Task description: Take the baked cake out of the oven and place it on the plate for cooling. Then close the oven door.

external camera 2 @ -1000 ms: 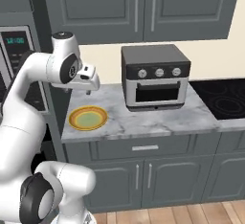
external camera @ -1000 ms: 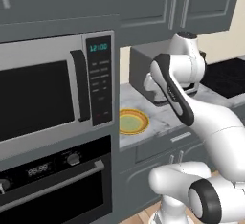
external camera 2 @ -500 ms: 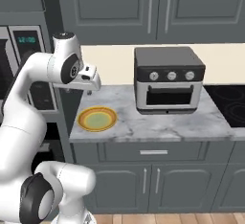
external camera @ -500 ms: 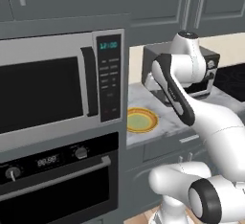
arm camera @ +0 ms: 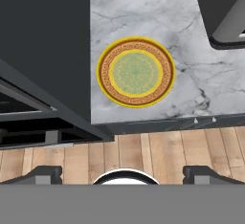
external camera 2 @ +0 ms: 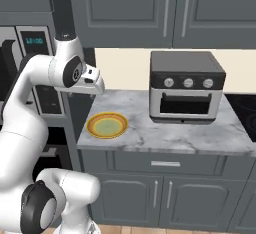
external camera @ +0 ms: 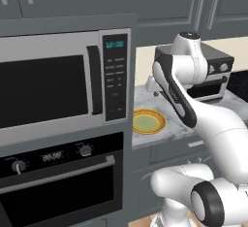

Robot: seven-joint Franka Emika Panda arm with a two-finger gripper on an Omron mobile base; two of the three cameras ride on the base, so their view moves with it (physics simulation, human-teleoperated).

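Presently plate (arm camera: 136, 72) lies flat and empty on marble counter (external camera 2: 200, 133); oven door (external camera: 63, 185) shut; gripper (arm camera: 122, 173) wide open, holding nothing.

Yellow-orange plate (arm camera: 136, 72) with brown key-pattern band and pale green centre; grey-veined white marble counter (arm camera: 191, 79).

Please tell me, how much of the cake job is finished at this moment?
Nothing looks done yet. The plate on the marble counter has no cake on it, and the oven door below the microwave is shut. In hand: the gripper is open and empty above the plate. Left: open the oven, move the cake to the plate, close the door.
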